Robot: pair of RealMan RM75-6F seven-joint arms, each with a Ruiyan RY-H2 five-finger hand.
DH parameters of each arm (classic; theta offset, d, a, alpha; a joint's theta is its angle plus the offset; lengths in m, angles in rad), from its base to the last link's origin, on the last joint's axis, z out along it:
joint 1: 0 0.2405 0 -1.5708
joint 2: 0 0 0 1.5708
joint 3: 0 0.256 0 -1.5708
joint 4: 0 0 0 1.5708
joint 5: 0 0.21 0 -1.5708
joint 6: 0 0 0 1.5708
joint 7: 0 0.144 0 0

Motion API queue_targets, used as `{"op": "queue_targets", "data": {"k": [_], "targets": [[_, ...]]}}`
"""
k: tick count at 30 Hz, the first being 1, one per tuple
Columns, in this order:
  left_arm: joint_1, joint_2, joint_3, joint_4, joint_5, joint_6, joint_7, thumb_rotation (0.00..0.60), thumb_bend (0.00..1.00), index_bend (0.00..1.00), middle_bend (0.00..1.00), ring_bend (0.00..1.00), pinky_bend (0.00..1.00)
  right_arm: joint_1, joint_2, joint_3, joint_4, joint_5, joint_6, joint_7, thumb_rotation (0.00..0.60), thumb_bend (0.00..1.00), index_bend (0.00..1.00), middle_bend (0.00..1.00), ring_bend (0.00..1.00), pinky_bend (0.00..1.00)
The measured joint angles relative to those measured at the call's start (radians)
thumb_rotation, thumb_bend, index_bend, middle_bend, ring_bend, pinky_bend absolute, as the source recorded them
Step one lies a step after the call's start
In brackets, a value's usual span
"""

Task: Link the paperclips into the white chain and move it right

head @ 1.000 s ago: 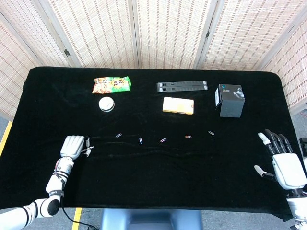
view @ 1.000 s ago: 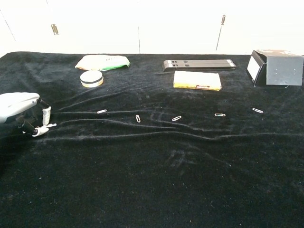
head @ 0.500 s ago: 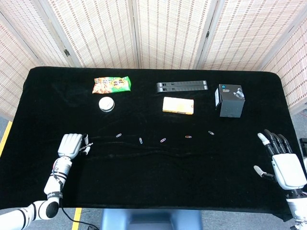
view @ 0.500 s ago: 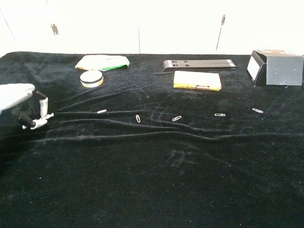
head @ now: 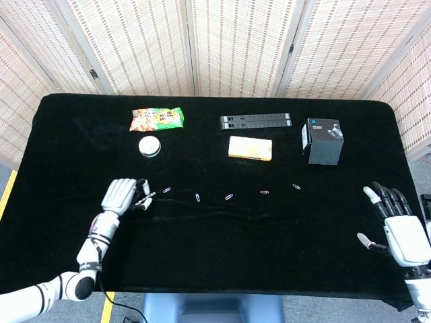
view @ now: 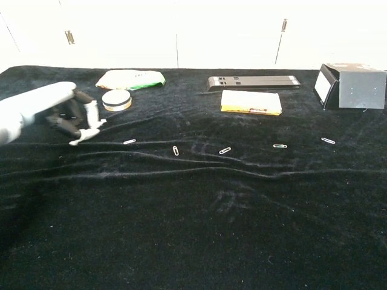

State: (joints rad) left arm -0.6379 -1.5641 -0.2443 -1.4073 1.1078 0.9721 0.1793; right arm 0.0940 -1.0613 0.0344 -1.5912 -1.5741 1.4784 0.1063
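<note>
Several paperclips lie in a row across the middle of the black cloth: the leftmost (head: 166,190) (view: 129,142), then one (head: 197,197) (view: 175,150), a third (head: 229,196) (view: 225,150), a fourth (head: 264,192) (view: 279,145) and the rightmost (head: 296,186) (view: 328,140). None are linked, and I see no white chain. My left hand (head: 124,196) (view: 66,112) hovers just left of the leftmost clip, knuckles up and fingers curled in, with a thin whitish thing pinched between thumb and finger. At the table's right edge my right hand (head: 397,227) has its fingers spread and holds nothing.
Along the back stand a snack bag (head: 157,119), a round tin (head: 149,146), a black bar (head: 255,121), a yellow pack (head: 250,148) and a black box (head: 322,140). The cloth (view: 199,211) is wrinkled around the clips.
My left hand has moved right and away from the front edge, ending close beside the leftmost paperclip. The right hand and the clips have stayed put.
</note>
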Motion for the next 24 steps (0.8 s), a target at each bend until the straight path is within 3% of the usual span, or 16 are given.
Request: {"op": "queue_targets", "data": {"k": [14, 24], "targets": [[-0.159, -0.132, -0.053, 0.239, -0.049, -0.142, -0.005, 0.6, 0.58, 0.8, 1.0, 1.0, 1.0, -0.003, 0.014, 0.01, 0.016, 0.063, -0.031, 0.05, 0.591, 0.23, 0.0, 0.0, 0.0, 0.0], [-0.224, -0.195, -0.062, 0.354, -0.054, -0.191, -0.037, 0.6, 0.58, 0.8, 1.0, 1.0, 1.0, 0.002, 0.015, 0.025, 0.027, 0.109, -0.064, 0.063, 0.59, 0.23, 0.0, 0.0, 0.0, 0.0]]}}
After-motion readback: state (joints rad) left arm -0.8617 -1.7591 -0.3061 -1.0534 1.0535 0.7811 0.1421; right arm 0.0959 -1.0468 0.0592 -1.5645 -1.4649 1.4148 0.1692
